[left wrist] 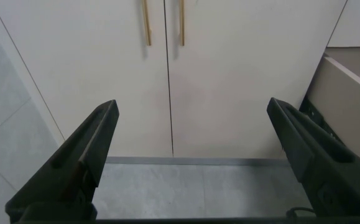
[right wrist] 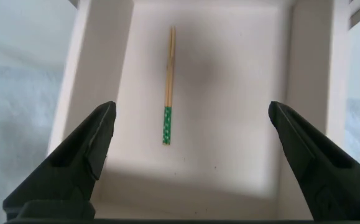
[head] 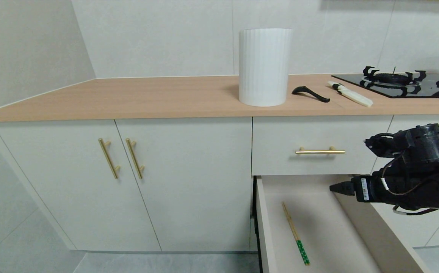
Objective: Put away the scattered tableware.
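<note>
A wooden countertop [head: 147, 96] runs along a tiled wall, above pale cabinet doors [head: 121, 182] with brass handles. On it stands a white ribbed canister [head: 264, 66]. Just beside that lies a black curved utensil [head: 310, 94], then a pale, long knife-like utensil [head: 350, 93] near the edge of the black gas hob [head: 397, 84]. Below the counter the lower drawer [head: 263, 227] is pulled out, and a pair of wooden chopsticks with green ends [head: 295, 233] lies flat on its floor, closer to its left wall. My right gripper [right wrist: 192, 112] hangs over the open drawer with its jaws spread wide, holding nothing. My left gripper [left wrist: 192, 106] is low in front of the cabinet doors, also wide and empty.
</note>
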{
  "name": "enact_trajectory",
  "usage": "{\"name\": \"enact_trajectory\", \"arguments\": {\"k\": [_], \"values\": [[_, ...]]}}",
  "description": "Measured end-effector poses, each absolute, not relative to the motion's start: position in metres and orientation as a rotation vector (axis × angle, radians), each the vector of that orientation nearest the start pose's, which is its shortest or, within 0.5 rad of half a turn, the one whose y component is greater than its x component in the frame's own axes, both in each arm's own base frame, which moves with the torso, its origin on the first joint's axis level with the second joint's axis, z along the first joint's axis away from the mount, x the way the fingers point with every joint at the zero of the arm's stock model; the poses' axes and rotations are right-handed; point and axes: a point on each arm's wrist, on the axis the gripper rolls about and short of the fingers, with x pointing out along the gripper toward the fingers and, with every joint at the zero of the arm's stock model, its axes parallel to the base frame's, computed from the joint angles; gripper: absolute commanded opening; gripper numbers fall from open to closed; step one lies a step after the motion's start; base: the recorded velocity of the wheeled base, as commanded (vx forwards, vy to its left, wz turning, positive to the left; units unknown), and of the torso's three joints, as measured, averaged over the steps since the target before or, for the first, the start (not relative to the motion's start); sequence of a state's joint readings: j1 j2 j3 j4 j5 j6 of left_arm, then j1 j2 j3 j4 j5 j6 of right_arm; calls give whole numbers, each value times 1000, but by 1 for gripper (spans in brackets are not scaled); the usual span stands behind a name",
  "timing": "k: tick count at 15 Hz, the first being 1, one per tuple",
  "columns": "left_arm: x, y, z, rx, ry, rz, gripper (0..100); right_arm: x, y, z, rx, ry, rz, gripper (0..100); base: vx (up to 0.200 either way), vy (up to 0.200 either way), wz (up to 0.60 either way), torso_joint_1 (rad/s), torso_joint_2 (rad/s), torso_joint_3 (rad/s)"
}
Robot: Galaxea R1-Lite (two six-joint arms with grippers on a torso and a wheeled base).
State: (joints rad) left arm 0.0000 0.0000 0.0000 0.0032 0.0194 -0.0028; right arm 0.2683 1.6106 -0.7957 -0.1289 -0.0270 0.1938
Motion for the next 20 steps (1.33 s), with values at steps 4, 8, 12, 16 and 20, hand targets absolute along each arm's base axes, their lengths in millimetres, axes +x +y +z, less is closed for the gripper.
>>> {"name": "enact_trajectory", "arguments": {"k": [4, 8, 12, 16, 20], "values": [[-23, 0, 75, -3, 3, 19, 100, 253, 68, 166, 89, 673, 165, 100, 0, 0, 0, 0, 0, 0], [-23, 0, 75, -3, 3, 20, 100, 252, 68, 168, 88, 665, 166, 100, 0, 0, 0, 61, -212, -207], [-23, 0, 75, -3, 3, 20, 100, 251, 68, 169, 88, 663, 168, 100, 0, 0, 0, 129, -498, -305], [-23, 0, 75, -3, 3, 20, 100, 253, 68, 166, 87, 672, 165, 100, 0, 0, 0, 168, -467, -292], [-23, 0, 75, -3, 3, 20, 100, 254, 68, 164, 85, 679, 165, 100, 0, 0, 0, 188, -472, -282]]}}
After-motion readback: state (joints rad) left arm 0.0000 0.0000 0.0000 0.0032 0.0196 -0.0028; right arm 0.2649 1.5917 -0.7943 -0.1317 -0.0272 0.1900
